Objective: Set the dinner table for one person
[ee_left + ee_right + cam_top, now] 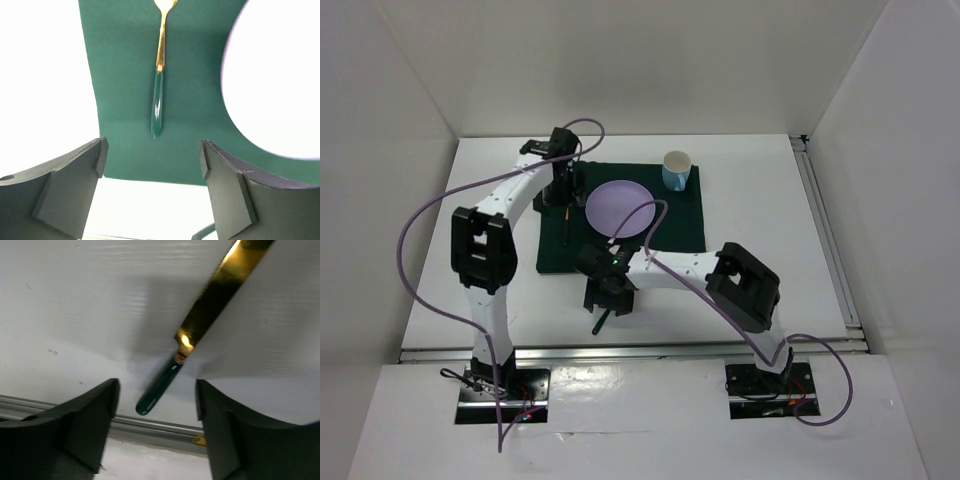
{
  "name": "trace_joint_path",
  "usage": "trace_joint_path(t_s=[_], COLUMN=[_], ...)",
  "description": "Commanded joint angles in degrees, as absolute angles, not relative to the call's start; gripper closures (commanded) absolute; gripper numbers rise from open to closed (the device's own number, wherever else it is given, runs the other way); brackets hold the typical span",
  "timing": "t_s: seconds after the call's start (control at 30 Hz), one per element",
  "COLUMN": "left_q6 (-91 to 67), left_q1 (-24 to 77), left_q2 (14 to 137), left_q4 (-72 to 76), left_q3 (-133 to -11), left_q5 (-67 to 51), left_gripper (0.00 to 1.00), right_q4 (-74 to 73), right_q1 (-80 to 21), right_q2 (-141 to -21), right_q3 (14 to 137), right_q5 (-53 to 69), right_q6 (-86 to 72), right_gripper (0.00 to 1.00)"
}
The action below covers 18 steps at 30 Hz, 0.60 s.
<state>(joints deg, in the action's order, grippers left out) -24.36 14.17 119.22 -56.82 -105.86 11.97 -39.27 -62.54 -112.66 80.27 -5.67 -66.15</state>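
Right gripper point(156, 385) stands with jaws parted astride the green handle of a gold-bladed knife point(210, 315); a small mark at the blade's root is too blurred to read. The knife lies on the white dinner table point(75, 300), close to its near metal rail point(150, 426). Left gripper point(152, 150) hangs empty, jaws wide, over the green placemat point(125, 60), where a fork point(160, 75) lies between the mat's left edge and the lilac plate point(610, 205).

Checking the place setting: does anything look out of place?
The knife lies off the placemat, slanted on the bare table by the near rail. The fork lies straight on the placemat beside the plate.
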Motion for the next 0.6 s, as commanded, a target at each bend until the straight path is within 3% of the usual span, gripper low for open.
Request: trace_joint_path(t_s=[0.0,0.2,0.4,0.57], left_q6=[-26.63,-26.02,-24.7,-23.55], left_q1=[14.41,13.89,12.57,12.57], left_q2=[109.0,101.26,98.96,97.04], left_q4=[-58.8,-59.33,-60.56,-61.7], left_q3=[-107.4,-107.4,-108.45,-109.25], left_q5=[13.36,13.36,11.07,8.53], left_gripper=[0.08,0.08,0.09,0.09], right_q4=[-40.95,-48.16,-50.71,-55.19], right_q1=[-64.51,-64.51,-64.51,-63.72], right_q2=[-115.57,-119.97,-112.78,-98.1], right_q3=[84.81,87.98,82.54,77.17], right_q5=[-7.65,-8.61,-11.42,-15.55], right_q6=[-68.46,-74.25,-80.24,-78.59], right_gripper=[0.31,0.53,0.88,0.93])
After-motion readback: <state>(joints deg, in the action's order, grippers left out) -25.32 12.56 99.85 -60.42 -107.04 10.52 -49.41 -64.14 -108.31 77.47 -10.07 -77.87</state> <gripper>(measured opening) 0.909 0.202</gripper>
